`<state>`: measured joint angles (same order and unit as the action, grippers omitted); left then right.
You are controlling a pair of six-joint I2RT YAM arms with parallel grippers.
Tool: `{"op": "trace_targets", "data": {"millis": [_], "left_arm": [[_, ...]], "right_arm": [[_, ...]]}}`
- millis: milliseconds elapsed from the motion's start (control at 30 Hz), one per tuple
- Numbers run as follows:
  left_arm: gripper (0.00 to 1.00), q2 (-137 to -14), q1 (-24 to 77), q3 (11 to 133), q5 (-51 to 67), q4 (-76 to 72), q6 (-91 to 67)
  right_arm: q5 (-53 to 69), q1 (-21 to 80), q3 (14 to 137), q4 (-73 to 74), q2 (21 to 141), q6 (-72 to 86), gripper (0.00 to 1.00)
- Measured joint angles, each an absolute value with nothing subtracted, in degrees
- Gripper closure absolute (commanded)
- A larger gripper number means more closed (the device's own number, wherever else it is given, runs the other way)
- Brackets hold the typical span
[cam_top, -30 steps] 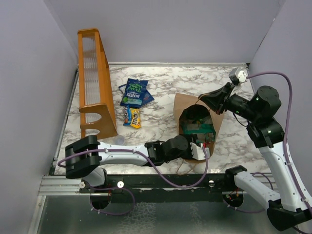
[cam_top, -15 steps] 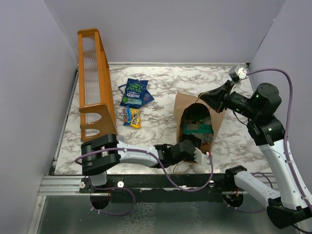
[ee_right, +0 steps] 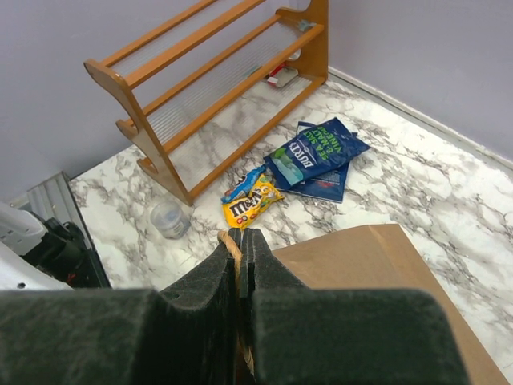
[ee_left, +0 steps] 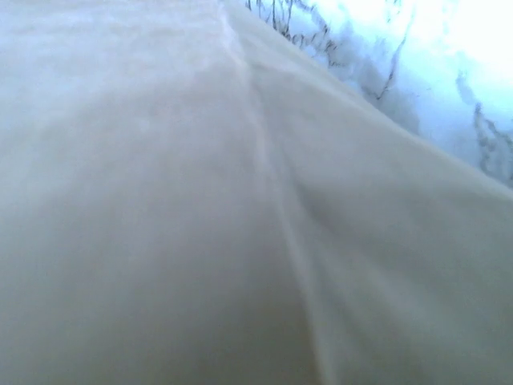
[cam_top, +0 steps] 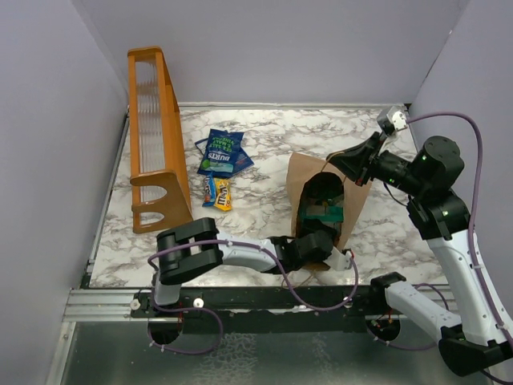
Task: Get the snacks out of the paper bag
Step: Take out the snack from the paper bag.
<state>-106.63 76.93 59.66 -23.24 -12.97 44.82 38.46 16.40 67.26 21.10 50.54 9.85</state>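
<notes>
Right fingers (ee_right: 248, 261) pinch the handle (ee_right: 233, 241) of the bag (cam_top: 309, 172), evidently to hold its mouth open; left fingers (cam_top: 321, 245), spread partway, reach inside for snacks (cam_top: 327, 212).

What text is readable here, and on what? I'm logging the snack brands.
"m&m's": yellow packet.
"SEA SALT": blue packet; its larger brand word is "BURTS".
Packets inside the paper bag: too small to read.
</notes>
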Motion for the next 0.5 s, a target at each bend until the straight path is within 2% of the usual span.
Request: {"op": "trace_targets", "data": {"millis": [100, 133, 267, 367, 500], "left_arm": [[0.42, -108.88, 76.23, 60.93, -25.63, -13.17, 46.09], [0.47, -109.34, 76.07, 61.25, -26.30, -13.34, 46.46], [0.73, -111.07, 75.59, 62.67, -28.47, -14.35, 47.99], [0.89, -111.42, 75.55, 62.94, -29.91, -14.48, 48.71], [0.96, -110.54, 75.90, 62.81, -31.20, -14.52, 49.21]], "right_arm": [[38.46, 16.40, 67.26, 21.41, 50.50, 9.87, 0.97], [38.46, 16.40, 67.26, 21.50, 50.48, 9.87, 0.97], [38.46, 16.40, 67.26, 21.52, 50.39, 9.87, 0.97], [38.41, 16.40, 67.26, 21.61, 50.33, 9.85, 0.97], [38.35, 16.40, 67.26, 21.67, 50.33, 9.85, 0.97]]}}
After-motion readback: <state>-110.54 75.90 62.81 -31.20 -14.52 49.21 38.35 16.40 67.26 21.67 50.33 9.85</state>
